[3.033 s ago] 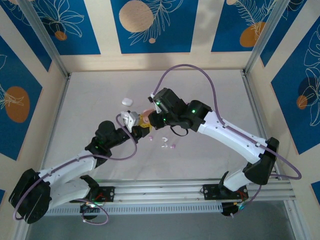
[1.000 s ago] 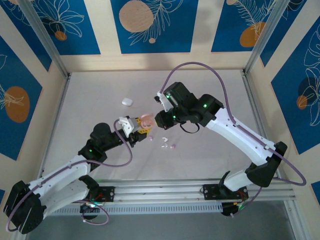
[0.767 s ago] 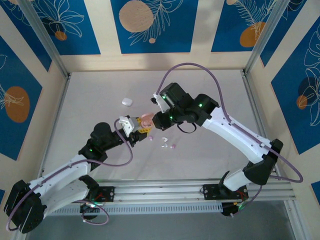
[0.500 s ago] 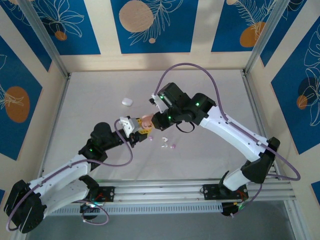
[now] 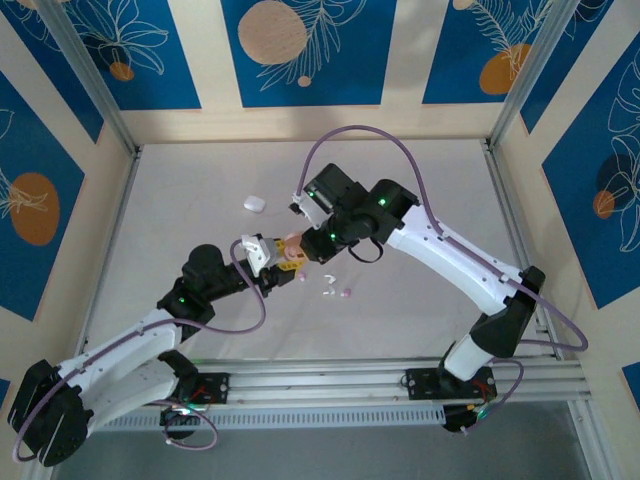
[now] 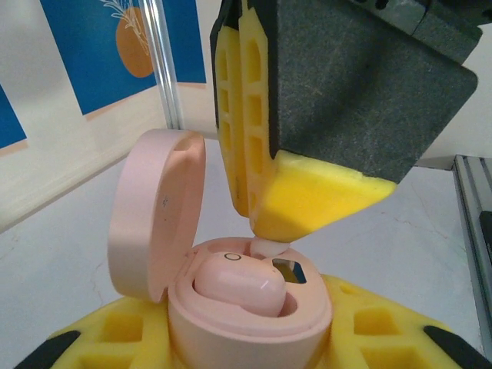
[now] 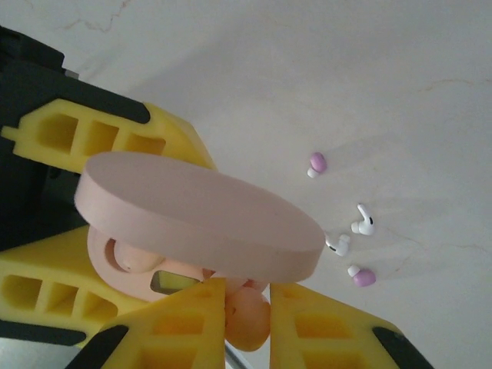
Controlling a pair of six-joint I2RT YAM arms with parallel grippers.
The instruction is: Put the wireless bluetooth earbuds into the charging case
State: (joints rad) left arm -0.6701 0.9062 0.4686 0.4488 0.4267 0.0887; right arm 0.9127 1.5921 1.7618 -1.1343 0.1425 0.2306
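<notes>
Top external: right gripper [image 5: 300, 248] has slid in over the open pink case [image 6: 246, 323] since a second ago, pinching a pink earbud [image 7: 247, 323]; left gripper [image 5: 285, 265] stays clamped around that case

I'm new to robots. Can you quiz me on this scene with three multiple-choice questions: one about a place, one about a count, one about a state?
1. Where is the pink case? A) flat on the floor B) in the left pincer C) on a shelf
2. How many loose buds lie on the table? A) one B) four C) nine
3. The case's lid is: A) open B) shut C) missing
Answers: 1 B, yellow fingers grip its sides. 2 B, two purple and two white, seen from the right wrist. 3 A, it stands up, with a pink bud seated inside.
</notes>
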